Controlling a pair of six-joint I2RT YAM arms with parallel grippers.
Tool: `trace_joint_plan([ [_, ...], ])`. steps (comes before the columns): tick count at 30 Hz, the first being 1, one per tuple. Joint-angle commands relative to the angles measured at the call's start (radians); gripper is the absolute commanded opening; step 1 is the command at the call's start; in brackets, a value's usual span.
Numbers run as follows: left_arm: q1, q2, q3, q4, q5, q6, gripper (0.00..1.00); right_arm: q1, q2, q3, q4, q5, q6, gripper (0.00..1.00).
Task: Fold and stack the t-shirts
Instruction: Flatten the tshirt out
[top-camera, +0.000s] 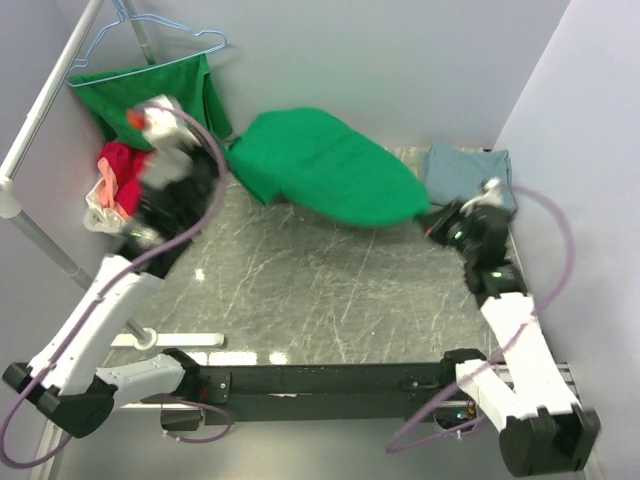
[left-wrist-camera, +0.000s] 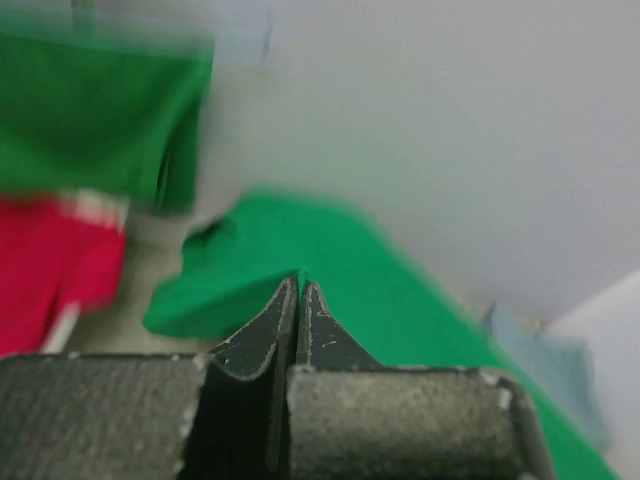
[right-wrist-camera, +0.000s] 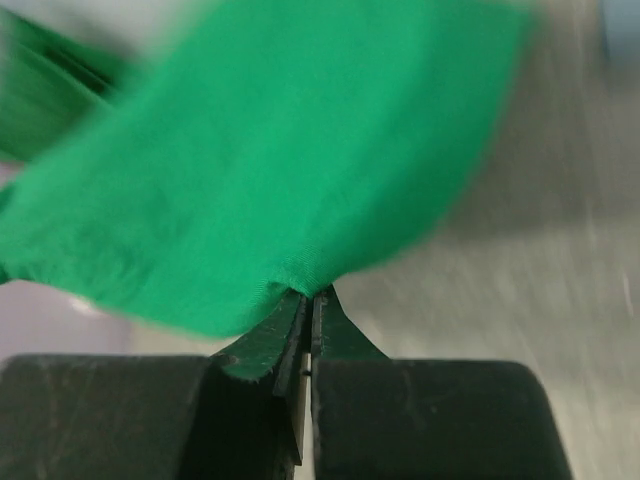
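1. While the marbled table (top-camera: 300, 290) is lying bare across its middle, you are working over its far side.
2. You are holding the bright green t-shirt (top-camera: 330, 170) stretched in the air between both arms, sagging just above the rear of the table. By my reading you are spreading it out ahead of the first fold. The next move is calling for both arms lowering together, keeping the cloth taut so it is landing flat and unwrinkled.
3. A second green t-shirt (top-camera: 140, 90) is hanging on a wire hanger (top-camera: 160, 35) at the back left.
4. The blue-grey t-shirt (top-camera: 465, 170) is lying folded in the back right corner, probably starting the stack.
5. A red and pink heap (top-camera: 115, 180) is sitting in a white basket by the left wall.
6. Your right gripper (right-wrist-camera: 308, 295) is pinching the green cloth's edge, jaws pressed tight.
7. Your left gripper (left-wrist-camera: 300, 285) is pressed together too, apparently nipping the opposite green edge.
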Motion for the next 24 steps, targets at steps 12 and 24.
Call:
trace_joint_plan([
  [12,-0.365,-0.059,-0.885,-0.618,0.085,-1.036,0.01,0.09,0.035,-0.589,-0.113,0.054,0.153,0.0],
  [24,-0.448,0.037,-0.805,-0.816,-0.033,-1.211,0.01,0.092,-0.108,-0.559,-0.245,0.208,0.27,0.0],
])
